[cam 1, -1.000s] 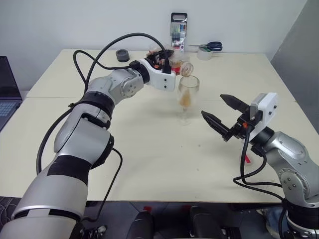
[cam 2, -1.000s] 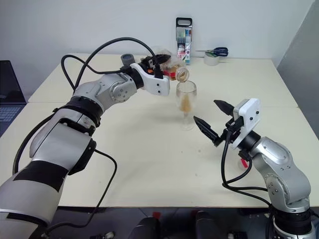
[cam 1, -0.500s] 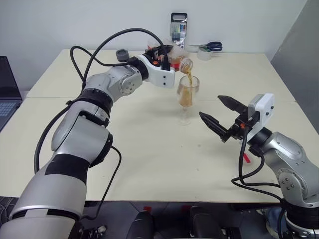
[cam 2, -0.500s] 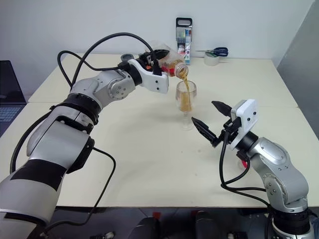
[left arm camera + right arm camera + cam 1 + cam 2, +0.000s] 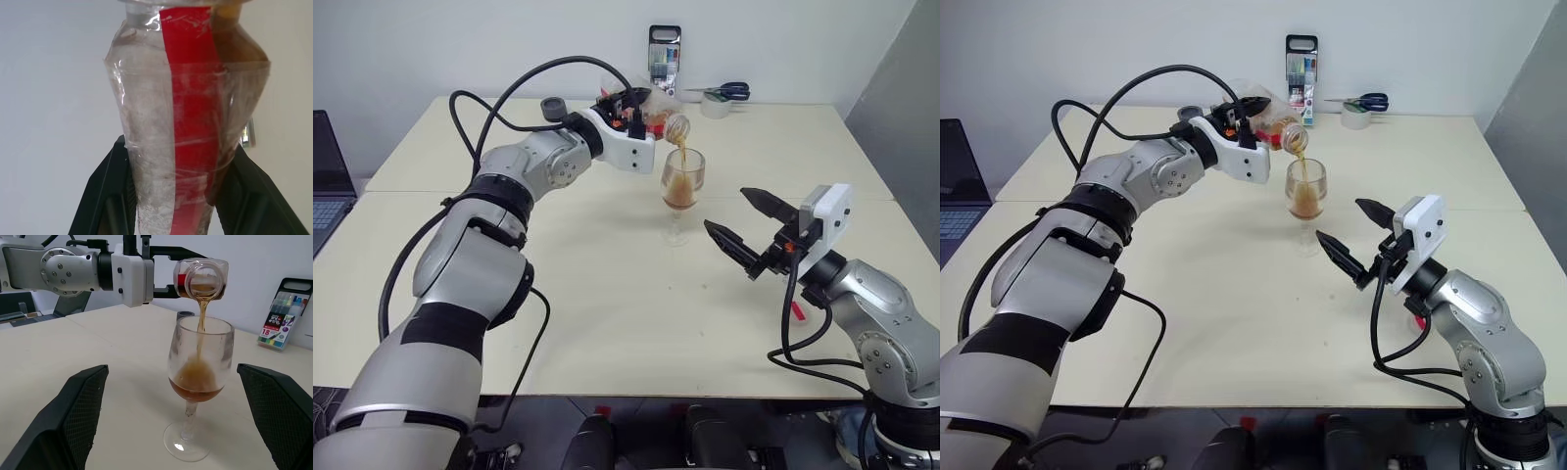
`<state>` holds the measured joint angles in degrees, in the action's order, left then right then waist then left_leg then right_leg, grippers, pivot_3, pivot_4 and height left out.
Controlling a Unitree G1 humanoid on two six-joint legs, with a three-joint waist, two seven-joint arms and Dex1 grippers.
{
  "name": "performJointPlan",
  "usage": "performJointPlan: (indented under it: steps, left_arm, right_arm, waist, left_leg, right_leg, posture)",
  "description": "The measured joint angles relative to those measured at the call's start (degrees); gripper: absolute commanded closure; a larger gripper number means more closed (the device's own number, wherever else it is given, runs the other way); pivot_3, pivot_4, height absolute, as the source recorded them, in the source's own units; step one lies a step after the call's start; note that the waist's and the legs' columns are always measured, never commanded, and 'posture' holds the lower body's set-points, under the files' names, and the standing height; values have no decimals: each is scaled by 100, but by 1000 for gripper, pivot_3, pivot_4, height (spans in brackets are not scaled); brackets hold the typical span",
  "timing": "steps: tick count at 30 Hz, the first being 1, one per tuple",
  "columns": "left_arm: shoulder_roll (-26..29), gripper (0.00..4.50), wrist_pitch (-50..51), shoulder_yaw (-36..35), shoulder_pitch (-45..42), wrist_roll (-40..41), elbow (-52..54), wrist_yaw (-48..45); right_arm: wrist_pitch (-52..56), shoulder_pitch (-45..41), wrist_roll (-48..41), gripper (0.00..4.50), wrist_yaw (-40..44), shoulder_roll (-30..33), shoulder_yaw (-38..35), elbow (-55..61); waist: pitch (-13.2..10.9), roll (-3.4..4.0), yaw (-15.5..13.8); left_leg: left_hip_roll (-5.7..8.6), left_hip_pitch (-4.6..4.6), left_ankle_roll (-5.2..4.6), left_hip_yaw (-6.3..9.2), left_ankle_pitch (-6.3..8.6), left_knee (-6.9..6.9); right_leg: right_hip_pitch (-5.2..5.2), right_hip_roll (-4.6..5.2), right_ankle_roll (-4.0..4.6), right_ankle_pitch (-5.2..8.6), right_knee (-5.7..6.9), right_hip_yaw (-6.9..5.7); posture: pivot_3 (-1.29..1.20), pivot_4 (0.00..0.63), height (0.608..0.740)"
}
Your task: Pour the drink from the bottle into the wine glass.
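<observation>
My left gripper (image 5: 634,108) is shut on the bottle (image 5: 658,122), holding it tipped on its side with the open mouth just over the wine glass (image 5: 681,191). A thin amber stream of the drink (image 5: 201,320) falls from the mouth into the bowl, where a brown pool (image 5: 195,384) fills the lower part. The bottle's red label stripe (image 5: 188,122) shows between my left gripper's black fingers (image 5: 105,196). The glass stands upright mid-table. My right gripper (image 5: 729,210) hovers open just right of the glass, its fingers wide apart and touching nothing.
A marker pack (image 5: 664,59) stands at the table's far edge, with scissors (image 5: 729,91) and a tape roll (image 5: 715,106) to its right. A dark round object (image 5: 554,108) lies behind my left arm. A laptop (image 5: 328,176) sits at far left.
The bottle has tipped further and the drink now streams into the glass. The level in the bowl has risen. My right gripper has stayed where it was.
</observation>
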<state>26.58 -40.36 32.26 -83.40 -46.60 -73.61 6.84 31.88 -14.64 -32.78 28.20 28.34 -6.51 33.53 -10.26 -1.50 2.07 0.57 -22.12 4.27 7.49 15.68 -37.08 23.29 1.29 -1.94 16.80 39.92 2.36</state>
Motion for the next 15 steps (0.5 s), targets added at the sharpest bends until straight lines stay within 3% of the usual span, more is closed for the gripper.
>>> performJointPlan:
  steps: [15]
  left_arm:
    - [0, 2819, 60, 3, -56, -84, -37, 23]
  right_arm:
    - [0, 20, 3, 0, 13, 1, 3, 0]
  waist:
    - [0, 0, 1]
  left_leg:
    - [0, 0, 1, 0, -1, 0]
  right_leg:
    - [0, 0, 0, 0, 1, 0]
  posture:
    - [0, 150, 740]
